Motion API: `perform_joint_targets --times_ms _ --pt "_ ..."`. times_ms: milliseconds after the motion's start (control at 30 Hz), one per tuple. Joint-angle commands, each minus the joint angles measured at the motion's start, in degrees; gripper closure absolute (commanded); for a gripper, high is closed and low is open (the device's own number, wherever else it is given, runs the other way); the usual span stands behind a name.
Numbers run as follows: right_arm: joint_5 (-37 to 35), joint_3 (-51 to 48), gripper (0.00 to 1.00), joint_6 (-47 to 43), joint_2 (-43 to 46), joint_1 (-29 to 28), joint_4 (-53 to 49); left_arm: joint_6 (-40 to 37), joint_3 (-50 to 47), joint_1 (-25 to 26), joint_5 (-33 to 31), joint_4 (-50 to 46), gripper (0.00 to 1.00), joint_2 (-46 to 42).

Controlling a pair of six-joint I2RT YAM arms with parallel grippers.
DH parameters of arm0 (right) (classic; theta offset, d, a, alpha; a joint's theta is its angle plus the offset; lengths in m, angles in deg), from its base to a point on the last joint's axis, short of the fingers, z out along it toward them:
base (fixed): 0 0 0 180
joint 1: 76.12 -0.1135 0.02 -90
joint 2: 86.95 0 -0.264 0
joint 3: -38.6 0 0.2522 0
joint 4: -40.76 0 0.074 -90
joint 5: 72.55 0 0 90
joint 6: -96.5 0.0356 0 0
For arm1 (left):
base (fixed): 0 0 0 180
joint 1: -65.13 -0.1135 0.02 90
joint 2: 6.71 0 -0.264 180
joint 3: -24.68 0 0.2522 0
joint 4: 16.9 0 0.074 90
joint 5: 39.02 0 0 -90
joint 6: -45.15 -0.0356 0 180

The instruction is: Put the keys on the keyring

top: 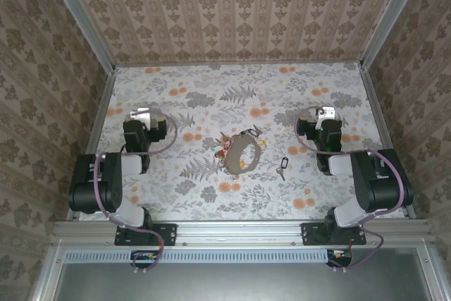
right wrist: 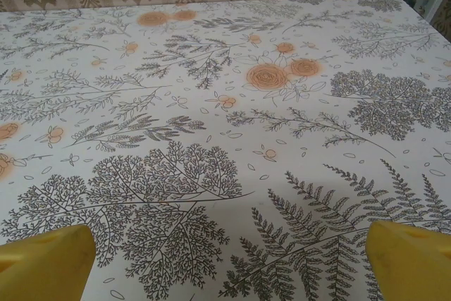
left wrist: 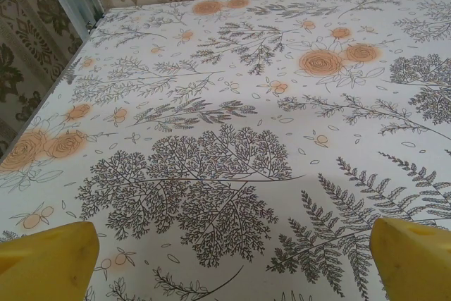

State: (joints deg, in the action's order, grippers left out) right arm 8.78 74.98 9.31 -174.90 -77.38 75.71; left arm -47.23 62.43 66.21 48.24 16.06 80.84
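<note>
The keyring [top: 242,153], a wide dark grey-brown loop, lies in the middle of the flowered table, with small red and orange keys and charms [top: 223,145] bunched at its left side. A single dark grey key [top: 282,168] lies loose on the cloth just right of the ring. My left gripper [top: 143,113] sits folded back at the left, well away from the ring. My right gripper [top: 325,112] rests at the right, up and to the right of the loose key. In both wrist views the yellow fingertips [left wrist: 44,259] [right wrist: 412,259] stand wide apart over bare cloth, both grippers open.
Patterned walls and metal frame posts [top: 99,114] close the table on three sides. The arm bases are bolted to a rail [top: 232,232] along the near edge. Purple cables loop beside each wrist.
</note>
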Motion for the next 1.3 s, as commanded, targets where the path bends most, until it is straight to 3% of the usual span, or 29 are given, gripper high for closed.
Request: perform_joint_targets --times_ms 0,400,533,767,833,933,1100,1167,1233,1267 --pt "-0.74 0.25 0.0 0.54 0.31 -0.15 1.12 -0.16 -0.61 -0.04 0.76 1.31 0.0 0.21" --pt "-0.74 0.34 0.0 0.62 0.31 -0.15 1.13 -0.18 -0.66 -0.15 0.83 1.27 0.0 0.25" --pt "-0.74 0.33 0.0 0.62 0.31 -0.15 1.13 0.41 -1.07 -2.58 7.66 2.14 0.0 0.23" --pt "-0.83 0.23 0.0 0.53 0.36 -0.16 1.26 0.34 -0.89 -2.48 7.38 1.8 0.0 0.17" --pt "-3.88 -0.49 0.0 1.35 0.8 -0.5 2.11 -0.05 -0.66 -2.24 7.8 1.52 0.0 -0.3" --pt "-6.39 -0.67 0.0 -0.32 5.41 -2.38 -1.28 -1.58 2.92 -0.3 7.03 -12.17 0.0 -8.52" --pt "-13.35 6.54 0.0 1.8 22.8 -10.24 -29.93 -0.4 10.81 6.91 1.29 -34.25 0.0 -21.49" --pt "-11.34 10.13 0.0 5.85 26.39 -10.74 -41.25 3.32 14.82 10.64 1.21 -41.62 0.0 -23.54" --pt "-8.47 13.26 0.0 9.84 29.02 -11.75 -50.75 11.83 20.46 14.45 -1.94 -50.58 0.0 -23.26" --pt "-6.81 14.15 0.0 11.2 29.62 -12.35 -53.87 15.24 22.82 15.26 -0.58 -54.54 0.0 -22.09"
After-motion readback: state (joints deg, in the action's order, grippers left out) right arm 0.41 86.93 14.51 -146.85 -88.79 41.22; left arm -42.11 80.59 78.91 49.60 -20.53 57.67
